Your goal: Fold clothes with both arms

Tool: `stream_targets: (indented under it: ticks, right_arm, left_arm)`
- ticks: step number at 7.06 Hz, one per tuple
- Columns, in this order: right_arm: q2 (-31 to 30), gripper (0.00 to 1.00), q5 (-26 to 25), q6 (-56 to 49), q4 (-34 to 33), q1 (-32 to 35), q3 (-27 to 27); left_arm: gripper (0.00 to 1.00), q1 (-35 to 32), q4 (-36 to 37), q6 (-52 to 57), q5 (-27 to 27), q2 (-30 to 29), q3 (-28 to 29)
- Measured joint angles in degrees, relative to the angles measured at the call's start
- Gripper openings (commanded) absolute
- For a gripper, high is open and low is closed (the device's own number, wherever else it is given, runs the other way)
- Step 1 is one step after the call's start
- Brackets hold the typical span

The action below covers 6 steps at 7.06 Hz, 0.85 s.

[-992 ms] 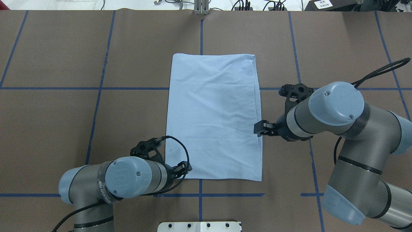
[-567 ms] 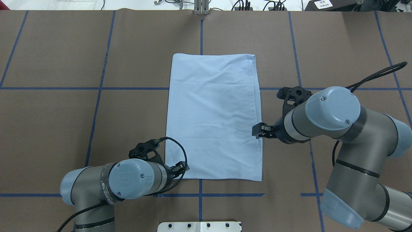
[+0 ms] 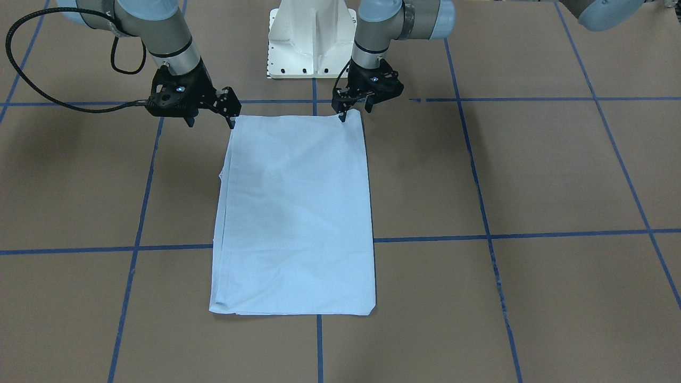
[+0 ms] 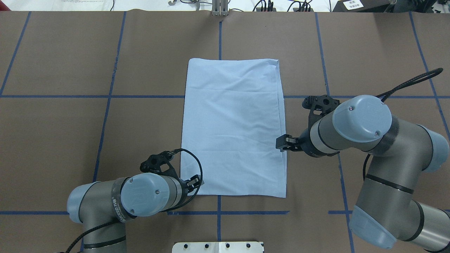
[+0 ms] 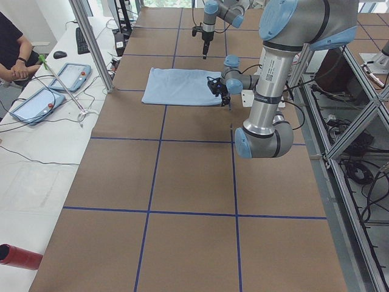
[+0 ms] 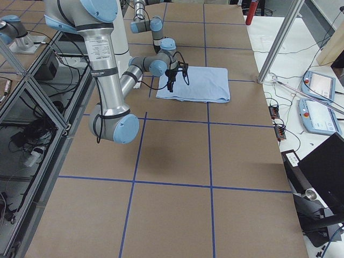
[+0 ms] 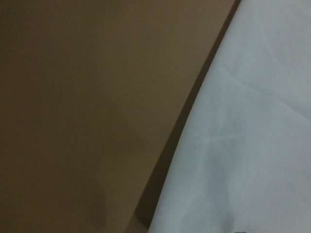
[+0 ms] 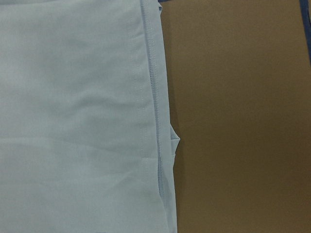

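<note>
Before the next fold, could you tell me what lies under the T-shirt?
Brown table cover with blue tape lines that run under the folded T-shirt; anything beneath or inside it is hidden.

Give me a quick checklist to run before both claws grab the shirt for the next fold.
1. Shirt lies flat as a folded rectangle: ok.
2. Left claw open: ok.
3. Left claw at the shirt's robot-side left corner: ok.
4. Right claw open: ok.
5. Right claw at the robot-side right corner: not ok. The overhead view puts it partway along the right edge, while the front view only makes it seem at the corner because it is raised.
6. Cloth gripped by either claw: not ok, not yet.
</note>
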Motion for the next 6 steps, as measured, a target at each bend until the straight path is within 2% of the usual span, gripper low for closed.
stream_targets:
  ticks: [2,3,5,6]
  right_arm:
    - [0.0,1.0,-0.1,0.0,0.0,-0.1,-0.1]
    - [0.0,1.0,-0.1,-0.1,0.0,-0.1,-0.1]
    - [0.0,1.0,0.0,-0.3,0.0,0.0,-0.1]
    - [0.0,1.0,0.0,-0.4,0.0,0.0,-0.1]
  left_arm:
    - [0.74,0.1,0.0,0.0,0.0,-0.1,0.5]
    - [0.65,0.1,-0.1,-0.1,0.0,-0.2,1.0]
    - [0.37,0.2,-0.1,-0.4,-0.1,-0.4,1.2]
    - [0.16,0.2,-0.1,-0.5,-0.1,-0.6,1.1]
